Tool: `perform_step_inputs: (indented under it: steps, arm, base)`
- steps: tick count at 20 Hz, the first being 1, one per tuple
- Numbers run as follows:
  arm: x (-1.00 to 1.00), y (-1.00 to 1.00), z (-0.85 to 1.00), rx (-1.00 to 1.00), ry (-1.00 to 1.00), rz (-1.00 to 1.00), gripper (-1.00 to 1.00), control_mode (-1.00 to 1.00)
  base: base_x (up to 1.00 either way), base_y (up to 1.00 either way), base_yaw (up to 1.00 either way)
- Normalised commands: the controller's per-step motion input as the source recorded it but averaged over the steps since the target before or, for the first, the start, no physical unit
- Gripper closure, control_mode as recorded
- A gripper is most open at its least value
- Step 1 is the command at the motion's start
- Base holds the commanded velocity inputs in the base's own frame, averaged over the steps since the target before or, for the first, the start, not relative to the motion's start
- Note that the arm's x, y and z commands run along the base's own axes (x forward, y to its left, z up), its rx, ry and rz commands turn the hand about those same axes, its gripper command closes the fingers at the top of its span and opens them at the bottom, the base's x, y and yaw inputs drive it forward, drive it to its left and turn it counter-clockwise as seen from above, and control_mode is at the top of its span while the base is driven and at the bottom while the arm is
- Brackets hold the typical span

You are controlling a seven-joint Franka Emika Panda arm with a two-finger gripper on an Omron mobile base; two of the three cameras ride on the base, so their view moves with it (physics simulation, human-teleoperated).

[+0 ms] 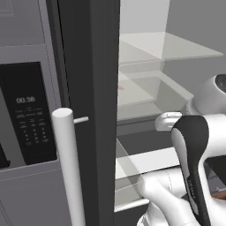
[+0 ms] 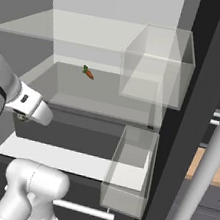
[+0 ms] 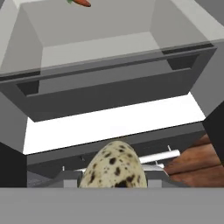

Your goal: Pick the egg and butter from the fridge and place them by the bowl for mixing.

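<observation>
Egg (image 3: 111,166) held in hand (image 3: 113,183), by fridge (image 1: 88,88) | light, brittle, slick shell | grip gently across middle

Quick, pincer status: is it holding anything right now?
Pincer: shut on the speckled egg, in front of the open fridge.

Flat, even, slightly soft render
</observation>
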Motion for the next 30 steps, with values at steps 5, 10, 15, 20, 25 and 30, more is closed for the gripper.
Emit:
perform_step_inputs:
  steps: [5, 10, 15, 20, 25, 30]
  arm:
    - [-0.04, 0.01, -0.07, 0.00, 0.07, 0.00, 1.00, -1.00]
    - [0.00, 0.00, 0.00, 0.00, 0.00, 0.00, 1.00, 1.00]
    - [0.00, 0.00, 0.00, 0.00, 0.00, 0.00, 1.00, 1.00]
    - [0.00, 0.00, 0.00, 0.00, 0.00, 0.00, 1.00, 1.00]
    - [0.00, 0.00, 0.00, 0.00, 0.00, 0.00, 1.00, 1.00]
    - [0.00, 0.00, 0.00, 0.00, 0.00, 0.00, 1.00, 1.00]
  base:
    - [0.00, 0.00, 0.00]
    - [-0.31, 0.12, -0.08]
    - [-0.93, 0.02, -0.28]
    - [-0.95, 0.02, -0.48]
    - [-0.38, 0.05, -0.85]
    - [-0.13, 0.02, -0.95]
